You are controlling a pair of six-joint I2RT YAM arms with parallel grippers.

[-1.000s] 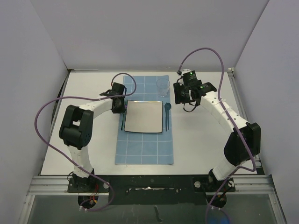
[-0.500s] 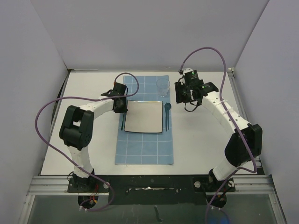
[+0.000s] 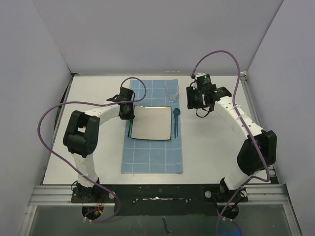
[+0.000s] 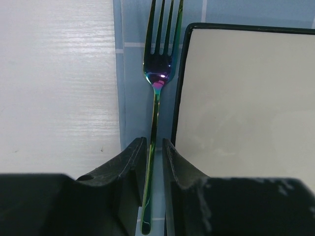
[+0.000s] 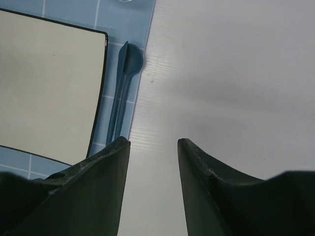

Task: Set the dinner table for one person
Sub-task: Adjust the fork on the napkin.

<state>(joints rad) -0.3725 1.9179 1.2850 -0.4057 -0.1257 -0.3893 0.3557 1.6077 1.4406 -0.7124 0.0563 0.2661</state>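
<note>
On the white dinner table lies a blue gridded mat with a square black-rimmed plate. A rainbow-tinted fork lies flat on the mat along the plate's left edge, tines pointing away from my wrist. My left gripper straddles the fork's handle, narrowly open, with a strip of mat showing beside the handle. In the top view the fork shows just below that gripper. A blue spoon lies right of the plate. My right gripper hovers open and empty over bare table beside the spoon.
A clear glass stands on the mat's far right corner, close to my right gripper. White walls close in the table on three sides, and a black rail runs along the near edge by the arm bases.
My left gripper has edged slightly right, toward the plate, above the fork's handle. The right arm has drifted a little right and away from the plate. The fork, spoon and glass stay put.
</note>
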